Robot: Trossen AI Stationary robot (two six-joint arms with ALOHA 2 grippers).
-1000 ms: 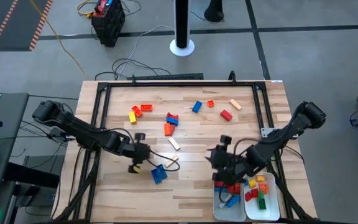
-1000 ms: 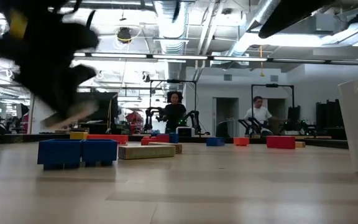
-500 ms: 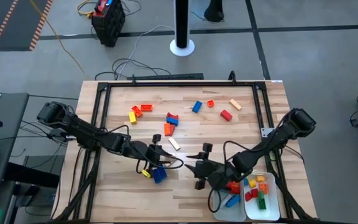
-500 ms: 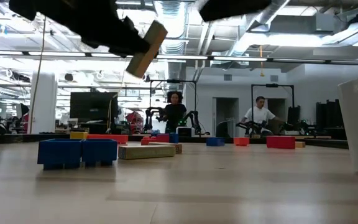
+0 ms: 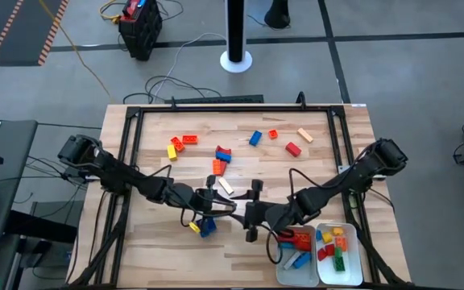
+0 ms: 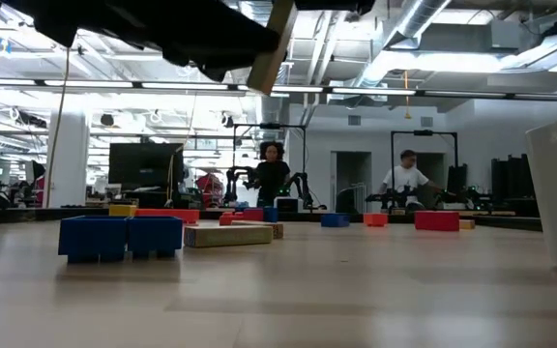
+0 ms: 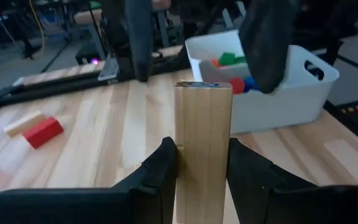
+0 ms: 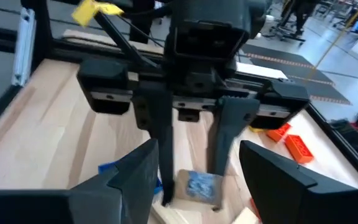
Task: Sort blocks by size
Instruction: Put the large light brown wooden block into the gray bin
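My left gripper (image 5: 221, 205) is shut on a long tan block (image 7: 202, 137), held high in the low view (image 6: 277, 43). My right gripper (image 5: 245, 211) faces it from the right, open. Its fingers (image 7: 266, 43) stand on either side of the block's free end (image 8: 197, 185) and do not touch it. A blue block (image 5: 206, 227) rests flat on the table under the left gripper. Another tan block (image 5: 225, 186) lies flat just beyond the grippers. Several more blocks (image 5: 220, 157) lie across the far half. My left gripper pinches the tan block's two long sides (image 7: 201, 183) between its two fingers, at the end nearest the wrist. The fingers lie along the block and point nearly level toward the table's right. The block juts past the fingertips, lifted clear of the table.
Two white trays (image 5: 287, 270) (image 5: 354, 266) stand at the near right with several blocks in them; the nearer one also shows behind the held block in the left wrist view (image 7: 303, 81). A black frame (image 5: 131, 137) runs round the table.
My left gripper has risen from the table beside the blue block and tipped from pointing down to nearly level, carrying the tan block up and toward the right. My right gripper has come from above the trays toward the table's left, up to the left gripper.
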